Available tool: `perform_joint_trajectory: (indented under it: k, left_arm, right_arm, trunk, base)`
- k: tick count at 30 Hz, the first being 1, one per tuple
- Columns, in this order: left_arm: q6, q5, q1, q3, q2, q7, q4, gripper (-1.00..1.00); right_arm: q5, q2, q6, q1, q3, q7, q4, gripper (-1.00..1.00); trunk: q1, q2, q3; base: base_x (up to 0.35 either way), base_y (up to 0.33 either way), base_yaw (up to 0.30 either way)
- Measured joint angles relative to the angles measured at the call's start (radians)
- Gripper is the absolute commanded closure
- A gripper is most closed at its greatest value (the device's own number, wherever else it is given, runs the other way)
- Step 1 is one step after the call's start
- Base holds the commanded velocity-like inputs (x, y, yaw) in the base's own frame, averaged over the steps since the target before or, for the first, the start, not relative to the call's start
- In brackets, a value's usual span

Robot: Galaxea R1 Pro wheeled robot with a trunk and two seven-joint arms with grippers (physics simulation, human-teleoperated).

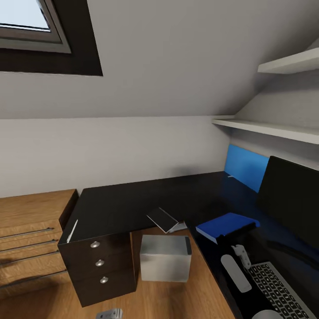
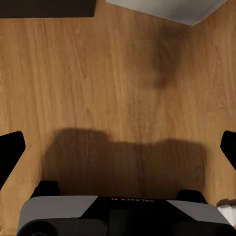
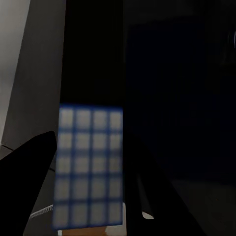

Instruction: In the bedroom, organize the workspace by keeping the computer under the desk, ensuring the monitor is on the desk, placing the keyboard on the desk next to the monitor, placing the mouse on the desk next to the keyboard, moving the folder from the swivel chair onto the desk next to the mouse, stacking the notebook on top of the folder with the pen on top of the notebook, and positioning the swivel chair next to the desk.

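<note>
The blue folder is held above the black desk in front of the monitor. My right gripper is shut on the folder's near edge, and the folder shows as a blue checked strip between the dark fingers. The keyboard lies just nearer. At the desk's inner corner the notebook sits tilted, overhanging the edge. The white pen rests above the drawers. The computer stands on the floor in the desk's nook. My left gripper hangs open over the floor. The mouse and swivel chair are out of view.
A wooden dresser with bar handles stands left of the desk's drawer unit. A blue wall panel and two white shelves are behind the monitor. Wood floor lies under the left gripper, with the computer's corner close by.
</note>
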Motion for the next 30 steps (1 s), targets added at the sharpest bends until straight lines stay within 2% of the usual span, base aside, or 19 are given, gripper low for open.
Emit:
perform_joint_trajectory:
  k: [6,14,30]
  left_arm:
    - [-0.002,-0.001,0.0,0.035,-0.001,-0.003,0.015,-1.0]
    - [0.001,-0.005,0.0,0.042,-0.003,-0.005,0.011,-1.0]
    - [0.002,-0.003,0.0,0.045,-0.005,-0.003,0.01,-1.0]
  right_arm:
    - [-0.002,0.001,0.001,0.0,-0.002,0.001,0.002,1.0]
    - [-0.001,0.0,0.0,0.0,-0.001,0.0,0.007,1.0]
    - [0.002,-0.001,-0.001,0.0,-0.001,0.0,0.006,1.0]
  trunk:
    - [0.0,0.0,0.0]
    - [0.0,0.0,0.0]
    - [0.061,-0.112,-0.05]
  base:
    - [0.11,0.0,0.0]
    - [0.083,0.0,0.0]
    - [0.001,0.0,0.0]
